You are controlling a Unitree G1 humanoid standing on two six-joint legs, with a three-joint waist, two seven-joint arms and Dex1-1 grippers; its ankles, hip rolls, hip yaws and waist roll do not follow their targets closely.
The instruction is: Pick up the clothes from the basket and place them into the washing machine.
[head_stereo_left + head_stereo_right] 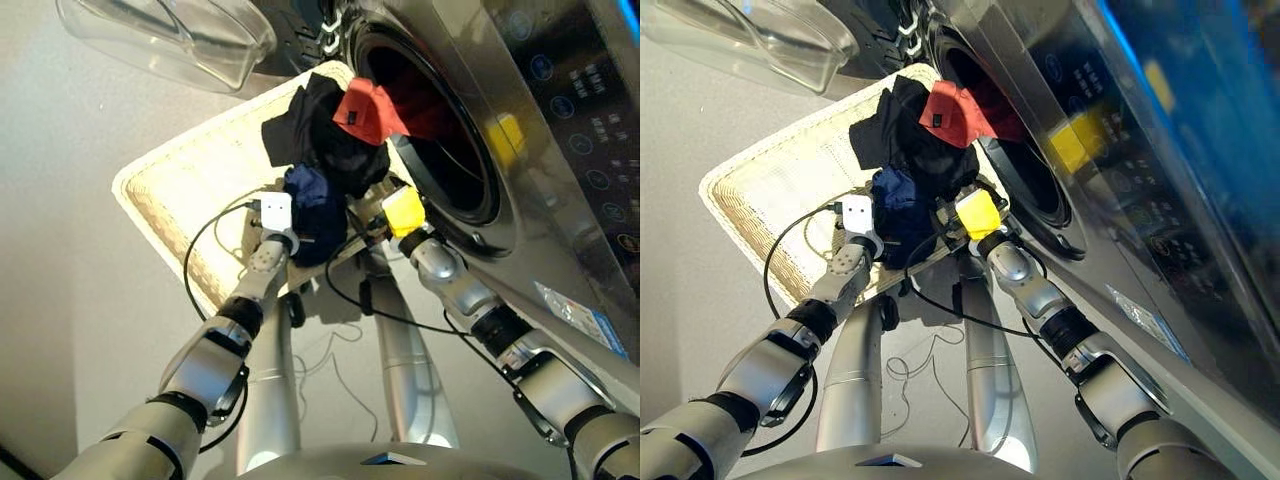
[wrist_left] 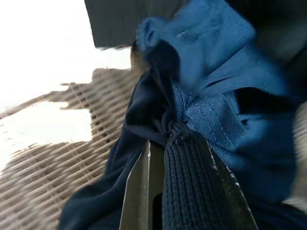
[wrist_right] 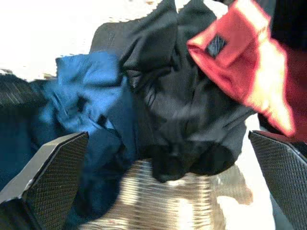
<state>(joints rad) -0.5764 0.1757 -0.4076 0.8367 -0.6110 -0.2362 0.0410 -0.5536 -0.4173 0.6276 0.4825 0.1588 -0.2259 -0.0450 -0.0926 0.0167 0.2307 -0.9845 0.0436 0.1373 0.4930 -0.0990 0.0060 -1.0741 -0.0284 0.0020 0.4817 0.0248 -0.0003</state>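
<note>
Left eye view shows two garments outside the drum and the red-orange one partly inside it, heaped at the end of the basket (image 1: 160, 200) nearest the washing machine (image 1: 520, 150), so by my reading none of the clothes is fully loaded yet. The red-orange garment (image 1: 368, 108) tops the heap at about 1 o'clock from the basket's middle, draped into the drum opening (image 1: 440, 130) and partly inside its dark mouth in the picture; whether it touches the machine's rim I cannot tell. The black garment (image 1: 320, 140) lies under and beside it, and the navy garment (image 1: 315, 205) sits at 6 o'clock of the black one, against it.

The left gripper (image 2: 165, 143) has its fingers pressed together on a bunched fold of the navy garment, as its wrist view shows, with woven basket floor visible beside the cloth. The right gripper (image 3: 168, 187) is spread wide, its two fingers standing well apart with the black garment and the edge of the navy one between them in the view, and it points at the black garment with the red-orange one at 2 o'clock of that.

The round glass door (image 1: 170, 40) hangs swung open at 11 o'clock of the basket, leaving the drum free to receive. Judged so, this pick is only just secured: the navy piece is still to be lifted and carried across, and the other two are not fully loaded.
</note>
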